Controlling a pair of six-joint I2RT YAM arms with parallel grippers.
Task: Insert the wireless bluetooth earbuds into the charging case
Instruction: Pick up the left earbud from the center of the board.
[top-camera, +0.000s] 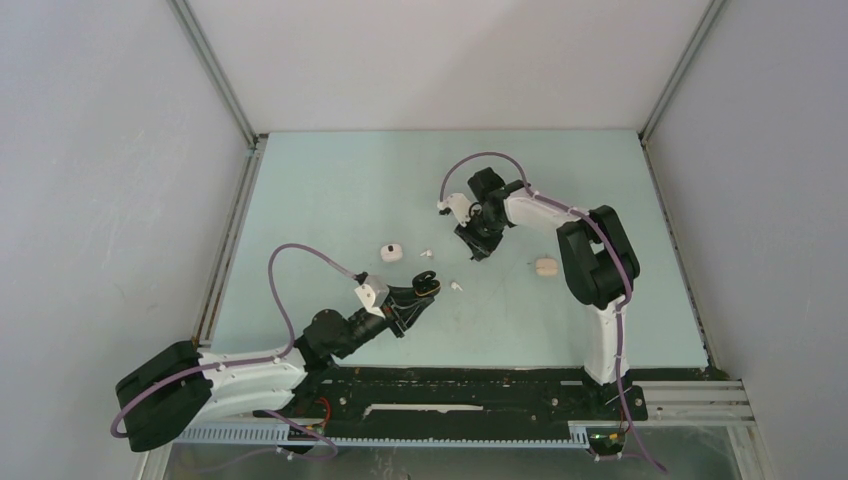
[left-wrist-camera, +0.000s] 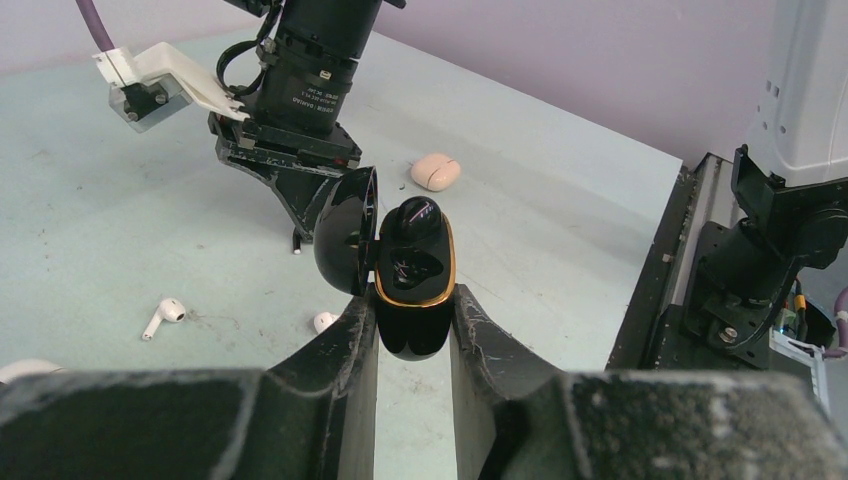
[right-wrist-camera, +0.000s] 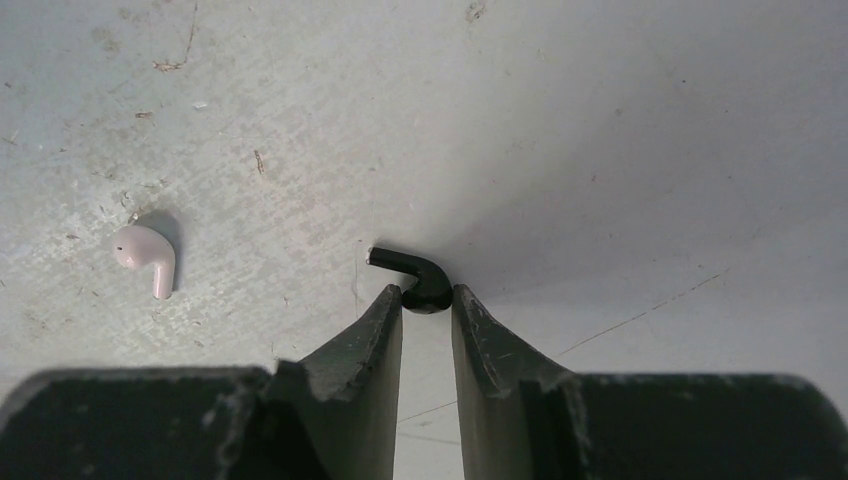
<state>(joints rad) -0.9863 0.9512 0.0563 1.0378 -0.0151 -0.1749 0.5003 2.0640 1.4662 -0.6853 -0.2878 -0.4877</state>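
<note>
My left gripper (top-camera: 420, 292) is shut on an open black charging case (left-wrist-camera: 412, 270) with a gold rim and holds it upright, its lid (left-wrist-camera: 345, 240) hinged back to the left. One black earbud (left-wrist-camera: 415, 215) sits in the case. My right gripper (right-wrist-camera: 428, 292) is shut on a second black earbud (right-wrist-camera: 415, 275), pinched by its head at the fingertips, stem pointing left, low at the table surface. In the top view the right gripper (top-camera: 478, 250) is just beyond and right of the case (top-camera: 427, 283).
White earbuds lie loose on the table (top-camera: 425, 254) (top-camera: 456, 286); one shows left of my right fingers (right-wrist-camera: 147, 255). A white case (top-camera: 390, 252) lies left of them and a beige case (top-camera: 545, 267) to the right. Walls enclose the mat.
</note>
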